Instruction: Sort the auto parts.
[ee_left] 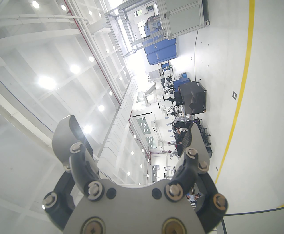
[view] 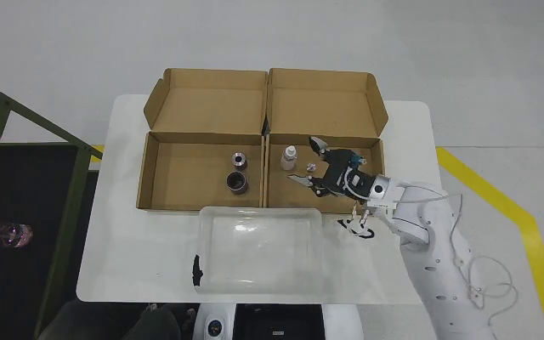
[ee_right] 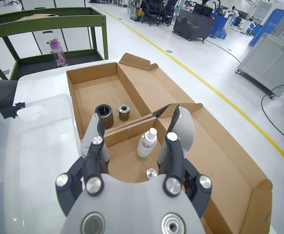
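Note:
My right gripper (view: 305,161) (ee_right: 136,114) hangs open over the right cardboard box (view: 367,183) (ee_right: 213,141), holding nothing. Under its spread fingers a white spray bottle (view: 290,155) (ee_right: 146,143) stands upright, with a small round metal part (view: 311,165) (ee_right: 151,173) lying close to it. The left cardboard box (view: 178,174) (ee_right: 88,90) holds two metal cylinders: a wider dark sleeve (view: 236,182) (ee_right: 104,115) and a smaller one (view: 239,159) (ee_right: 123,112). My left gripper (ee_left: 131,133) points roughly level out across the hall, open, with nothing between its fingers.
A clear plastic bin (view: 259,246) (ee_right: 40,137) sits in front of the boxes, near the table's front edge. Both box lids (view: 272,102) stand open at the back. A green cart (view: 42,161) (ee_right: 55,13) with a pink bottle (ee_right: 56,52) stands left of the table.

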